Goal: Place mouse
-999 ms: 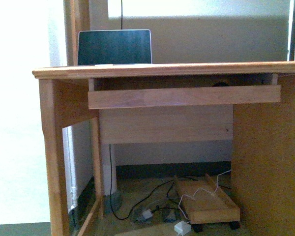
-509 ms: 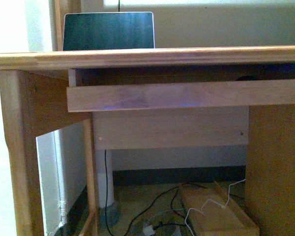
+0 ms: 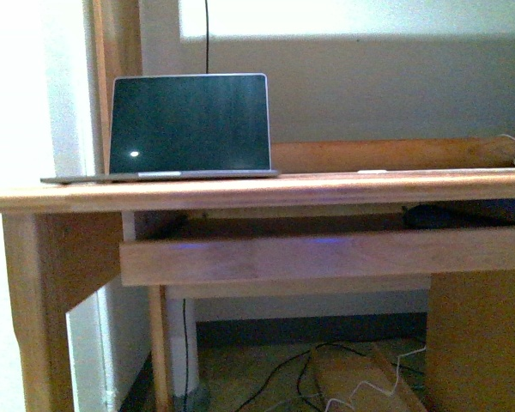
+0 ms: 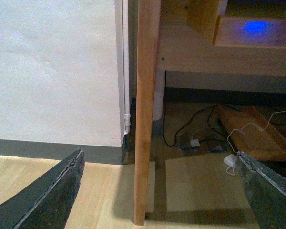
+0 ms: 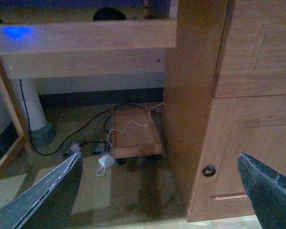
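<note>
The mouse (image 3: 436, 215) is a dark rounded shape lying on the pull-out wooden tray (image 3: 326, 257) under the desk top, at its right end. In the right wrist view the mouse (image 5: 108, 14) shows as a dark hump just behind the tray's front board (image 5: 86, 36). My right gripper (image 5: 158, 154) is open and empty, low down in front of the desk, well below the mouse. My left gripper (image 4: 159, 152) is open and empty, near the floor by the desk's left leg (image 4: 147, 109). Neither arm shows in the front view.
An open laptop (image 3: 189, 124) stands on the desk top (image 3: 257, 190) at the left. A cabinet door with a knob (image 5: 209, 171) forms the desk's right side. Cables, a white adapter (image 5: 105, 161) and a wheeled wooden stand (image 5: 133, 136) lie on the floor under the desk.
The front view has moved closer to the desk and then risen. The desk top and tray now sit lower in the picture, and the laptop's base and the tray's inside show.
</note>
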